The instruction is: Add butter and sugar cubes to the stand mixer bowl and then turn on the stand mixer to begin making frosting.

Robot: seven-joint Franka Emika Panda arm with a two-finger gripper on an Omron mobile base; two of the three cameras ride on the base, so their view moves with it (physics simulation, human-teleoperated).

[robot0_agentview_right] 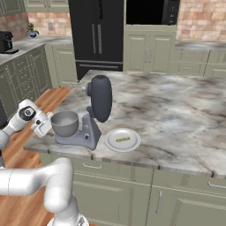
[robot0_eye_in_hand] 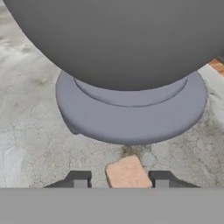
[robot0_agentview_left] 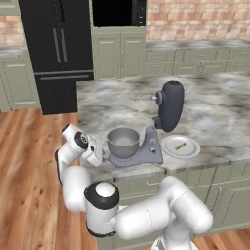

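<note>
Tool [robot0_eye_in_hand: 121,180] sits low at the desk [robot0_agentview_left: 215,112] edge, fingers either side of a small tan sugar cube [robot0_eye_in_hand: 127,172]; whether they already pinch it cannot be told. Risk: the cube slipping out if lifted before contact, or the hand striking the stand mixer bowl [robot0_agentview_left: 123,141] just ahead. Butter [robot0_agentview_left: 180,146] lies flat on the white plate [robot0_agentview_left: 191,152] beside the stand mixer [robot0_agentview_left: 168,107]; its long axis runs roughly along the desk's front edge.
</note>
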